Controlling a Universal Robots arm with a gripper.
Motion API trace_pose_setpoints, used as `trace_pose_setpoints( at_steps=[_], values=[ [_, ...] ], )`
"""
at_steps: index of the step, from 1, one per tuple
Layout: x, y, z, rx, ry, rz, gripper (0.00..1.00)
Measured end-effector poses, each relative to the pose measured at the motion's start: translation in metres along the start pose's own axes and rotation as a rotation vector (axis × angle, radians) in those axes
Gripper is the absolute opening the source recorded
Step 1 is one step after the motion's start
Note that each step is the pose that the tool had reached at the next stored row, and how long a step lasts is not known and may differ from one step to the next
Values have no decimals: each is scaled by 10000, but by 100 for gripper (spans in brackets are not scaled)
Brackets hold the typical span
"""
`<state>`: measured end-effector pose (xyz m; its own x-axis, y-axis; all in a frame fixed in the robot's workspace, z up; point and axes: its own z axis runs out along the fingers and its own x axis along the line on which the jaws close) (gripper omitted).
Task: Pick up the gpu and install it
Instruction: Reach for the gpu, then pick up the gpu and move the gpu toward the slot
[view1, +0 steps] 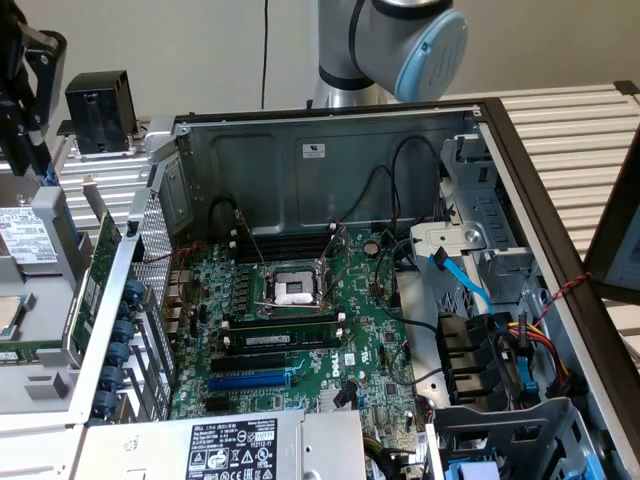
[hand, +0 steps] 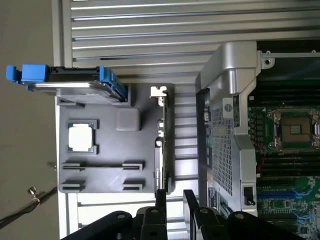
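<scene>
the jaws are standing partway open and gripping nothing, close to one end of the gpu (hand: 162, 135), which is standing on edge along the edge of the grey parts tray (hand: 100, 165) nearest the computer case (hand: 220, 130); its long axis is running straight away from the jaws.

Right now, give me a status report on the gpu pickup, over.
Gripper open, above the gpu, not touching. Gpu standing on edge in grey holder, outside the case. Nothing between gripper and card.
</scene>
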<state>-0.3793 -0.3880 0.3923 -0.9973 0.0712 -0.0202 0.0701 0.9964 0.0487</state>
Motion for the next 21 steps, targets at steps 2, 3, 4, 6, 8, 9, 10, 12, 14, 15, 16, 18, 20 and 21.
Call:
trace_pose_setpoints(
  at_steps=[2, 3, 4, 6, 8, 9, 10, 12, 14, 15, 16, 18, 20, 21],
  values=[
    [22, 8, 2, -1, -2, 1, 28],
    [22, 7, 2, -1, -1, 0, 28],
    [22, 8, 2, -1, -1, 0, 28],
    [22, 8, 2, -1, -1, 0, 28],
    [22, 8, 2, 0, 0, 0, 28],
    [22, 8, 2, -1, -1, 0, 28],
    [22, 8, 2, -1, -1, 0, 28],
    [22, 7, 2, -1, -1, 0, 28],
    [22, 8, 2, -1, 0, 0, 28],
    [22, 8, 1, 0, -1, 0, 28],
    [23, 7, 2, 0, -7, -1, 28],
    [28, 21, 5, -3, -42, -1, 28],
    [33, 45, 7, -5, -59, -3, 28],
    [37, 57, 8, -5, -66, -3, 28]
  ],
)
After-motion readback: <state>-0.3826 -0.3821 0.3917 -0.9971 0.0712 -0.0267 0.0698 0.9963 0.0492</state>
